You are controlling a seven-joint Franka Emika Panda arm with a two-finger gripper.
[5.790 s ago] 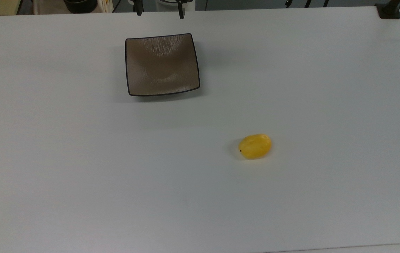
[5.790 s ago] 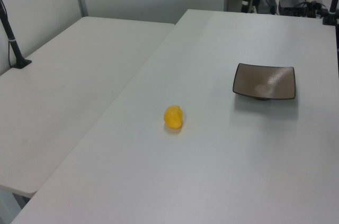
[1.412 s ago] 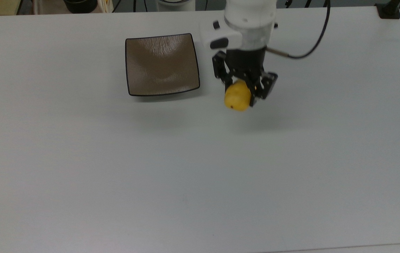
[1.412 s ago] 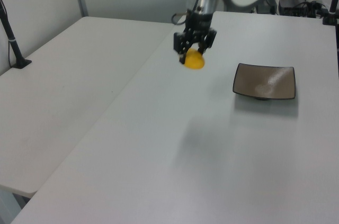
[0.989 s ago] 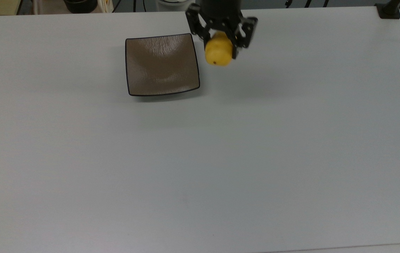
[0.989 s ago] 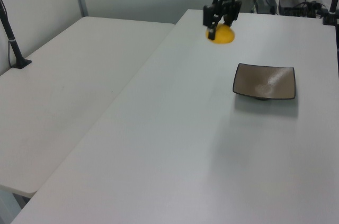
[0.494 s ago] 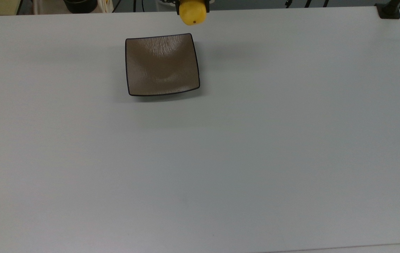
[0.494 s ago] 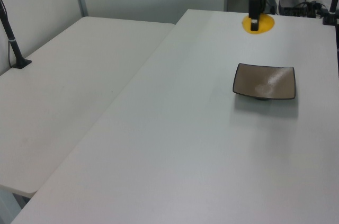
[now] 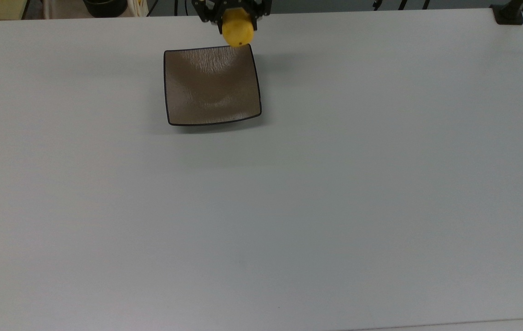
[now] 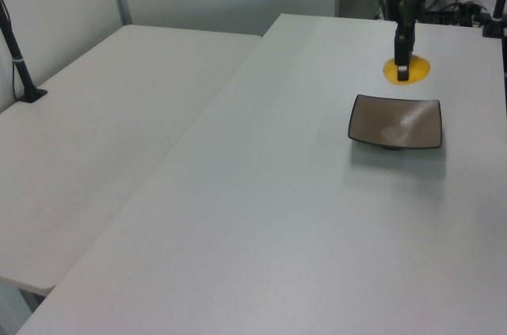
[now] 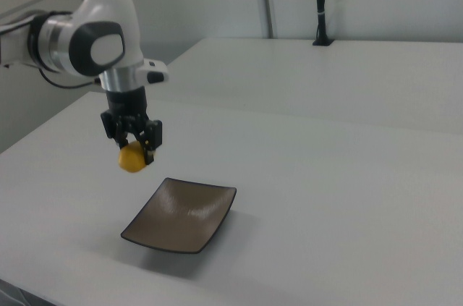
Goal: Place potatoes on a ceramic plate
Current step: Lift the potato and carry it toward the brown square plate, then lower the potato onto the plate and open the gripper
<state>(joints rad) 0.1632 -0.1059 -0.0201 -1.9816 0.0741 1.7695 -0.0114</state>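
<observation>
Yellow potato point(image 11: 131, 159) gripped in end effector point(image 11: 133, 148); right view shows air gap above plate point(image 11: 181, 215).

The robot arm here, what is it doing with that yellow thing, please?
The Panda arm's gripper is shut on the potato and holds it in the air, clear of the white table. In the right view the potato hangs by the left corner of the ceramic plate; in the top view it sits at the plate's upper edge, not over the middle. The plate has nothing on it, so the potato is not yet placed.
</observation>
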